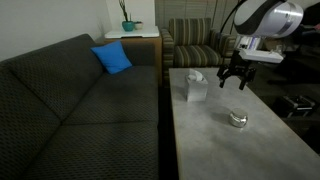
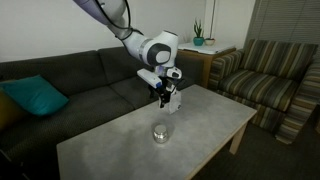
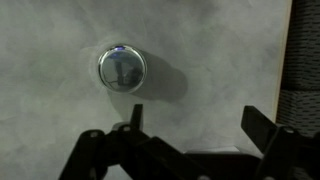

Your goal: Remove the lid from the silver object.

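Hanging above the grey table (image 1: 215,150), the claw (image 1: 233,78) stands spread wide and grips nothing. In the wrist view its dark fingers (image 3: 135,120) frame bare tabletop, and the lid (image 3: 122,66) shows at about ten o'clock from the gap, clear of both fingers, seated on its pot. In an exterior view the silver object (image 1: 237,121) sits at six o'clock from the claw, with the tissue box (image 1: 194,87) at nine o'clock. A dark sofa (image 1: 70,100) runs beside the table.
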Controlling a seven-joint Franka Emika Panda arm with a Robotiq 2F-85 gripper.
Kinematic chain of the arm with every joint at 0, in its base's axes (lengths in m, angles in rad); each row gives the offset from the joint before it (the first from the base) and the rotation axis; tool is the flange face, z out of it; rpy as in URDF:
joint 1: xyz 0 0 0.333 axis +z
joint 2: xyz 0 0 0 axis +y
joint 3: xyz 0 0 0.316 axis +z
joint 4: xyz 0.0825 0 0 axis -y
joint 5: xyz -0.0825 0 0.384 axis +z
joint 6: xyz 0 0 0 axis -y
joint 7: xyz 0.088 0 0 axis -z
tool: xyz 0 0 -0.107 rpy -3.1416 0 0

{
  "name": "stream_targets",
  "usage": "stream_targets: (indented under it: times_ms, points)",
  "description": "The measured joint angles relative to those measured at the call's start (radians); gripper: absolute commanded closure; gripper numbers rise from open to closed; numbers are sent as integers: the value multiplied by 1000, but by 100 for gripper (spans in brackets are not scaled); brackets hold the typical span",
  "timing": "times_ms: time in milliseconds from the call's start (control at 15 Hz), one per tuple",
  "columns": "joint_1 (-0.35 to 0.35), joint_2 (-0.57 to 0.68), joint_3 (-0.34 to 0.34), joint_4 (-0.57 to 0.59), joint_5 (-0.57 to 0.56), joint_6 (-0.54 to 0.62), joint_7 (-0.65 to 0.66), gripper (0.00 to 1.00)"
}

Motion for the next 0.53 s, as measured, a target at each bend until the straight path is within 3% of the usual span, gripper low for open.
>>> stream_targets:
  times_ms: [533]
  points:
    - [-7, 90, -29, -2, 2, 28, 173, 0]
